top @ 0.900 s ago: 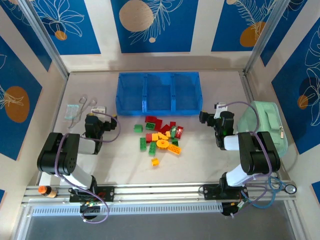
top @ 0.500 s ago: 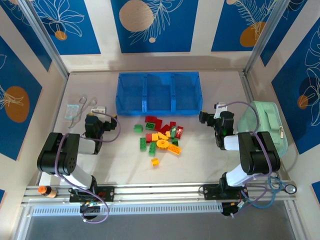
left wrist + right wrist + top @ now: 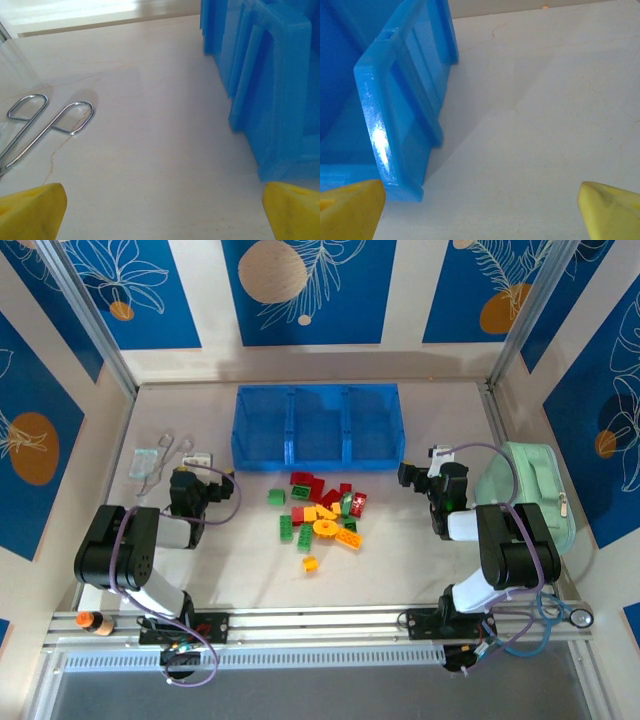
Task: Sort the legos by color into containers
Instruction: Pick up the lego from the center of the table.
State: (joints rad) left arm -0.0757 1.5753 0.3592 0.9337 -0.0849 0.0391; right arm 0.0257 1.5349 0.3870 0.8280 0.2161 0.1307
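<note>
Nothing differs from a moment ago: the blue tray (image 3: 315,462), its three containers (image 3: 318,418) cut off in both wrist views, stands beyond the left gripper (image 3: 161,212) and right gripper (image 3: 482,210), both spread wide and holding nothing, with the legos (image 3: 322,515) heaped between them, just before the tray.

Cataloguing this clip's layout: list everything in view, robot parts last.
tray: one, blue, three compartments, far centre
legos: roughly fifteen; red, green, yellow-orange; pile in front of tray
pouch: one, mint green, right side
looped metal tool: one, silver, left of tray
clear packet: one, transparent, beside the tool
small orange-topped item: one, near-left corner
left gripper: one, yellow-tipped, open, left of pile
right gripper: one, yellow-tipped, open, right of pile
</note>
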